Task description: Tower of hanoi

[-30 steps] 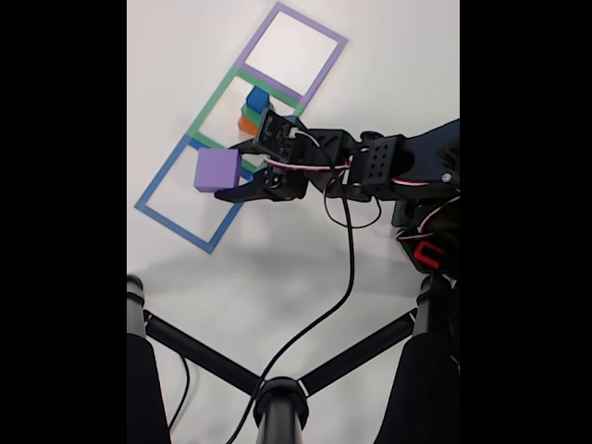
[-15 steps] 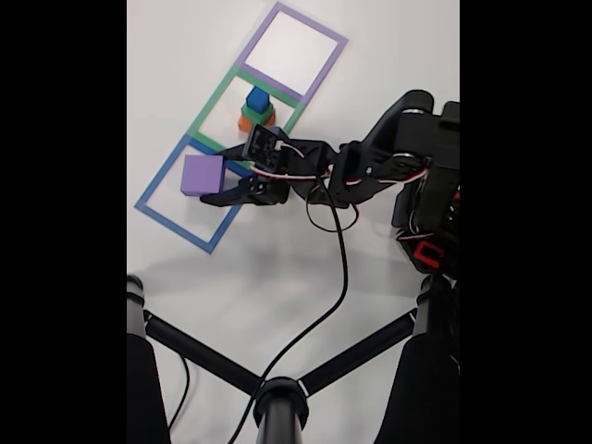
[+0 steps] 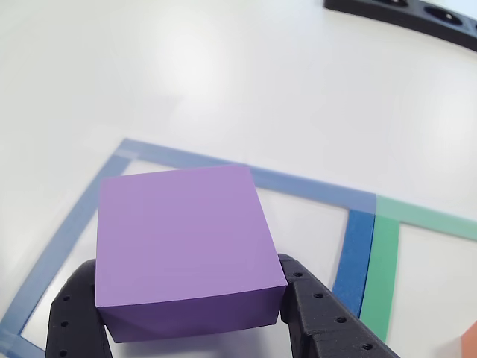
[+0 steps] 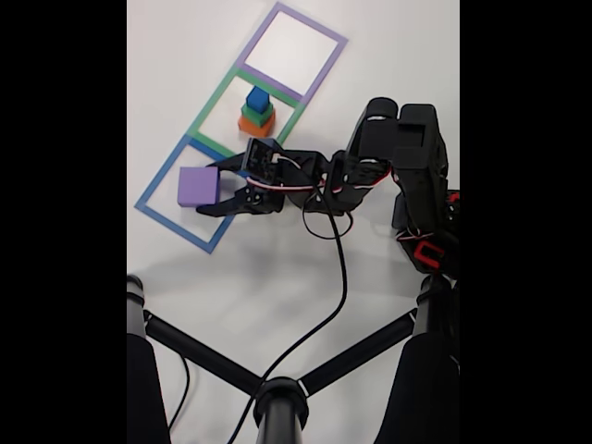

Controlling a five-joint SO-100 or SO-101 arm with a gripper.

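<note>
White tabletop runs under your whole workspace, marked in the fixed view with a diagonal row of three tape squares: the blue tape square nearest and leftmost, the green tape square in the middle, the purple tape square farthest. Your gripper is pinching the purple block from two sides, and in the other view you can see the block seated between the black perforated fingers, with its top face tilted a little toward the camera. The block sits over the inside of the blue tape square, low to the table, though you cannot tell from either view whether its underside is already touching the surface. The other three pieces wait in the green tape square as a small stack: the orange block at the bottom, the green block on it, the blue cube on top, well apart from the gripper. Your main risk now is letting go while the block is tilted or above the table, since light foam may bounce or roll onto the tape line rather than settling inside it. If the foam clings to one finger as you spread them, it may drag sideways. Watch too the black cable trailing from the arm, and keep your wrist clear of the stack when you pull away.
</note>
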